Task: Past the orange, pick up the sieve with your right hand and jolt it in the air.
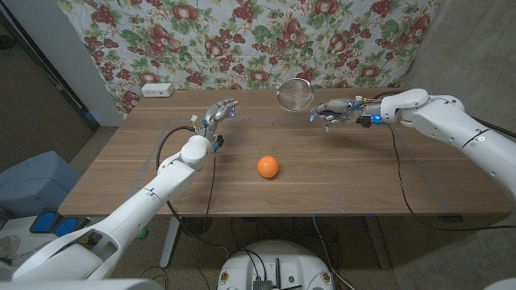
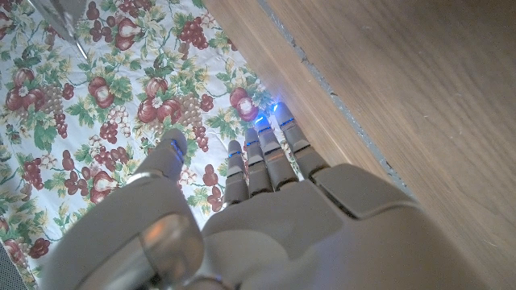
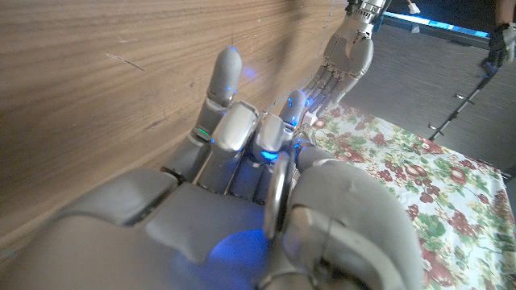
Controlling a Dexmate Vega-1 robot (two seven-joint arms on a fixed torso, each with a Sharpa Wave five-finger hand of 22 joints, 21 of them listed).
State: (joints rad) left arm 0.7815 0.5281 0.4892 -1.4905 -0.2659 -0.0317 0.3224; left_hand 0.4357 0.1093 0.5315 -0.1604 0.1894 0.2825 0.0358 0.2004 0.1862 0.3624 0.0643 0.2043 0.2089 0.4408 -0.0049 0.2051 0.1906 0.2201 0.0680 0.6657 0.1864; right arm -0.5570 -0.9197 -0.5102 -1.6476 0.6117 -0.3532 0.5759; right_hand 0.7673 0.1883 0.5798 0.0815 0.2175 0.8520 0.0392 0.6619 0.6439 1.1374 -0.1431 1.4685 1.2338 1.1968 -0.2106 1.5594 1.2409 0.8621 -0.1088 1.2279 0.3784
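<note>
White-shelled arms, grey hands, left hand (image 1: 218,113), right hand (image 1: 332,110), blue fingertip lights, black cables

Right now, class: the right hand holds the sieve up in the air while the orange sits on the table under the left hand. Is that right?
Not quite. In the head view the orange lies between the arms, not under the left hand. The right hand does hold the sieve up.

Lab: floral backdrop cloth (image 1: 242,36), cabled table (image 1: 339,181)

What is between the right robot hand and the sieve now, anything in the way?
Nothing visible. The right robot hand already grips the sieve by its handle and holds it up over the table's far side. The orange lies nearer the front, well apart from both.
</note>
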